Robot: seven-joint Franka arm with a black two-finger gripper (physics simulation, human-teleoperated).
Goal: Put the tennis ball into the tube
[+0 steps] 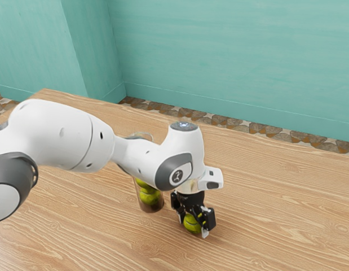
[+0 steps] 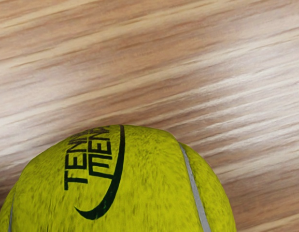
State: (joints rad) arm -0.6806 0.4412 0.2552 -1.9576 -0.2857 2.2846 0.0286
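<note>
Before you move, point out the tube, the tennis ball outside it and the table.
Tube (image 1: 151,208): exterior view, its lower end.
Tennis ball (image 2: 139,186): wrist view, felt beside the dark print.
Table (image 1: 287,220): exterior view, bare wooden top.

The clear tube (image 1: 151,209), with tennis balls (image 1: 150,196) inside, stands on the tabletop (image 1: 287,209), partly behind the arm (image 1: 67,135). Just beside the tube, toward the exterior view's right, the gripper (image 1: 193,227) surrounds another ball (image 1: 191,222).

The wood-grained table (image 1: 275,214) carries a tube (image 1: 151,209) and tennis ball (image 1: 191,223).
</note>
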